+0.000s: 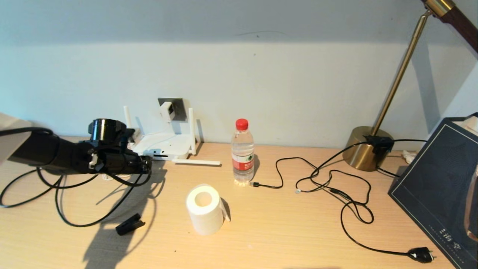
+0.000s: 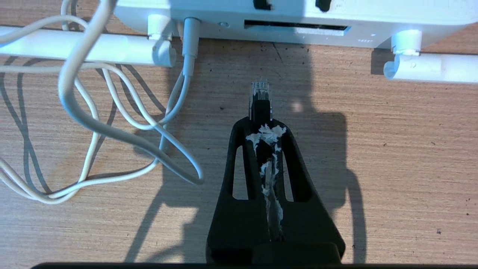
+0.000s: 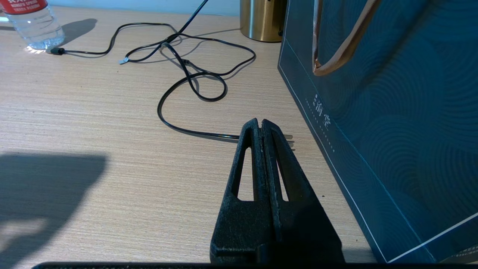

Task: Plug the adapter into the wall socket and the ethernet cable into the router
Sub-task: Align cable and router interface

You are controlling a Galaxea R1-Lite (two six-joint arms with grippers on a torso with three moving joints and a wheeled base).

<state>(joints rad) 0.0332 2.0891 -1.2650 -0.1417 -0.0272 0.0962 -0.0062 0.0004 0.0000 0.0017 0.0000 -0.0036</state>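
The white adapter (image 1: 167,111) sits against the dark grey wall socket (image 1: 176,108), and its thin white cord drops to the router (image 1: 164,145). My left gripper (image 1: 146,164) is low over the table just in front of the router. It is shut on the ethernet cable (image 1: 63,209), whose clear plug end (image 2: 260,91) sticks out past the fingertips (image 2: 278,129). The plug points at the router's front edge (image 2: 298,15), a short gap from the dark port slot (image 2: 295,27). My right gripper (image 3: 260,123) is shut and empty, parked low by a blue bag.
A water bottle (image 1: 242,153), a white paper roll (image 1: 204,211) and a black clip (image 1: 129,224) stand on the table. A thin black cord with a two-pin plug (image 1: 421,254) trails from the brass lamp base (image 1: 368,149). The blue bag (image 1: 440,186) fills the right edge. White cord loops (image 2: 93,123) lie beside the router.
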